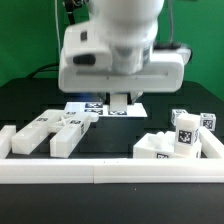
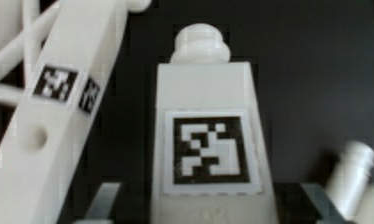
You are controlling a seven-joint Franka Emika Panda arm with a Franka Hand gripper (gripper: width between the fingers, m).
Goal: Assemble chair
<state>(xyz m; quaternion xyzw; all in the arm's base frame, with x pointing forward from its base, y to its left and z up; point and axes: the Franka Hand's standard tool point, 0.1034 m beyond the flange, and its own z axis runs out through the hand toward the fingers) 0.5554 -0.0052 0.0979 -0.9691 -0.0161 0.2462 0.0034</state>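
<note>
Exterior view, left to right.

- Far left, on the black table (image 1: pixel 30 95): the left group of chair parts (image 1: pixel 45 133), white blocky bars lying close together. Some carry black-and-white tags. They sit just behind the border rail (image 1: pixel 110 172).
- Centre: the white arm (image 1: pixel 115 45) fills the upper middle. The gripper (image 1: pixel 121 100) hangs low over the marker board (image 1: pixel 88 106), towards that board's end on the exterior view's right.
- Right: the right group of chair parts (image 1: pixel 180 138), stacked cubes and blocks with tags facing the camera. It also lies just behind the rail and well apart from the left group.

Wrist view.

- A tagged block (image 2: pixel 205 110) runs lengthwise through the middle of the picture, its square tag facing the camera.
- A rounded peg (image 2: pixel 202 42) sticks out of the block's far end.
- The near end sits between the two dark fingers (image 2: pixel 107 200).
- The jaws stand partly open, one on each side of the block. The pads press on it, so I have it in my grip.
- Long tagged bars (image 2: pixel 59 90) cross at a slant beside the block.
- On the block's other side is a round white piece (image 2: pixel 353 170), apart from it.
</note>
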